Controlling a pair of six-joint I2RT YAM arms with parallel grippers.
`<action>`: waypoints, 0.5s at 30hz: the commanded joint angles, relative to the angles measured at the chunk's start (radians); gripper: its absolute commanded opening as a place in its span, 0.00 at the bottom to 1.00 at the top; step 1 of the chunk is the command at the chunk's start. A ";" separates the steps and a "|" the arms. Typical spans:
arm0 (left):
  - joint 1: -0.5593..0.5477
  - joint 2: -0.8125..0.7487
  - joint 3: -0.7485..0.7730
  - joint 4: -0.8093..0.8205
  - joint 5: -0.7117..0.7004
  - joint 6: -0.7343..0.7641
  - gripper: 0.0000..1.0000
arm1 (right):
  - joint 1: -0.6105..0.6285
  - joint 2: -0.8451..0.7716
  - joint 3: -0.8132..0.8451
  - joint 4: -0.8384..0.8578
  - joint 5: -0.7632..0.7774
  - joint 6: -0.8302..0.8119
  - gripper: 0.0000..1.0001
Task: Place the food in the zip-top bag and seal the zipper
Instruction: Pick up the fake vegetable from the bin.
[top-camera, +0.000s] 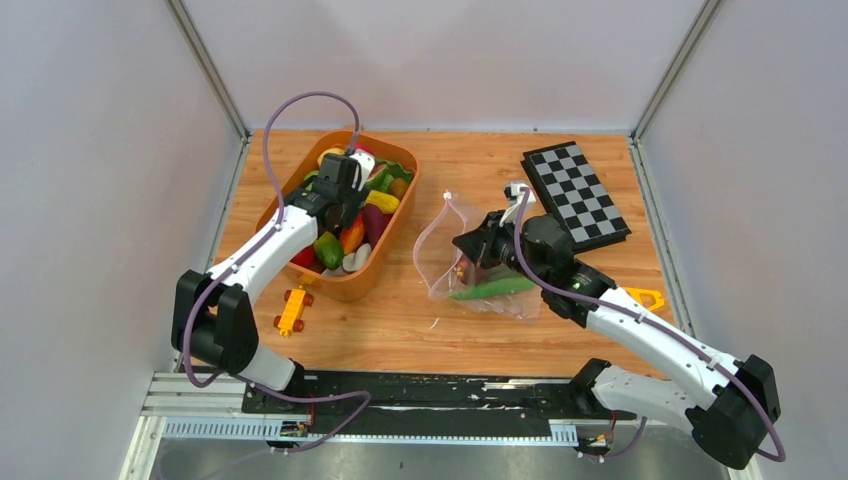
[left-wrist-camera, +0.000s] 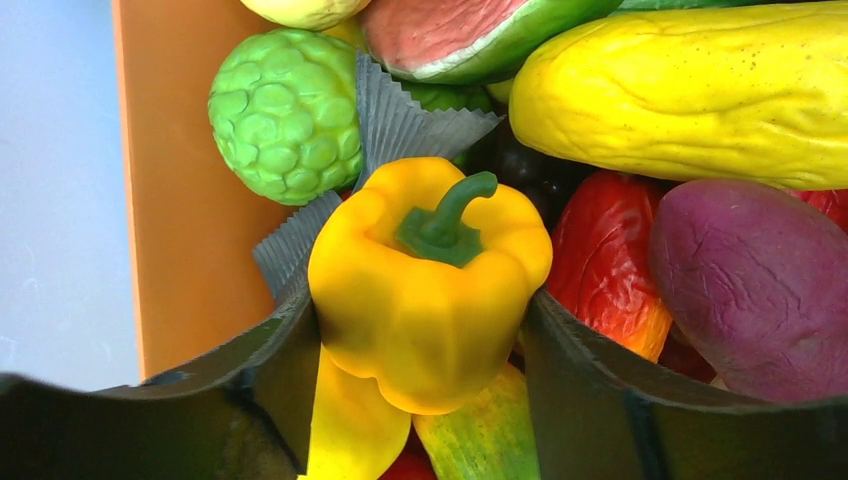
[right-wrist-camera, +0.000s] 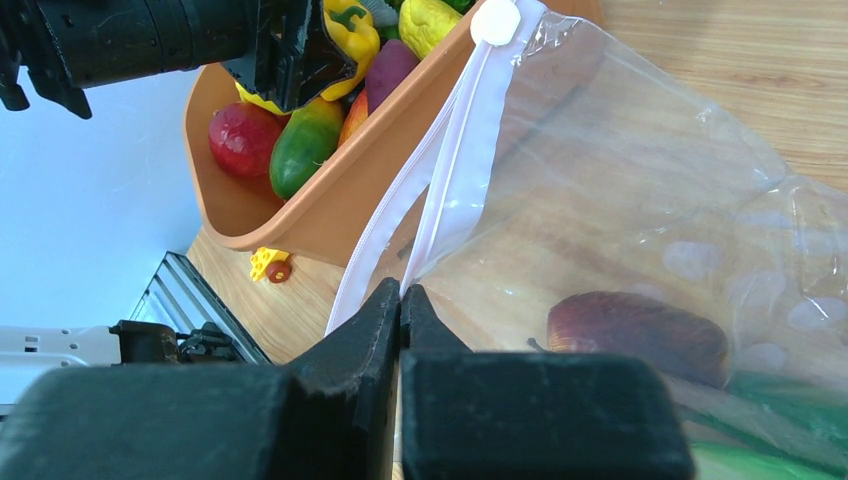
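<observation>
left end effector (left-wrist-camera: 422, 335) clamped on yellow pepper (left-wrist-camera: 430, 265) | right end effector (right-wrist-camera: 401, 300) pinches zipper (right-wrist-camera: 468, 110) | glossy pepper might slip mid-carry

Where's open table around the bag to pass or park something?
Bare table lies beyond the zip-top bag, between orange tub and checkerboard, and on the near side, from toy car to bag. The tub-to-bag gap is narrow; the tub is packed with food.

Glossy plastic yellow pepper (left-wrist-camera: 425, 300), clear crinkly zip-top bag (right-wrist-camera: 640, 170), smooth matt orange tub (left-wrist-camera: 190, 200), wood-grain tbl (top-camera: 480, 170)
</observation>
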 joint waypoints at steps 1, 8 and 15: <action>0.001 -0.034 0.047 -0.030 0.016 -0.033 0.55 | -0.004 -0.001 0.043 0.021 -0.006 -0.019 0.00; 0.000 -0.156 0.015 0.000 0.136 -0.075 0.47 | -0.002 0.003 0.041 0.021 -0.002 -0.021 0.00; -0.001 -0.331 -0.060 0.102 0.352 -0.159 0.47 | -0.004 0.015 0.044 0.035 -0.003 -0.015 0.00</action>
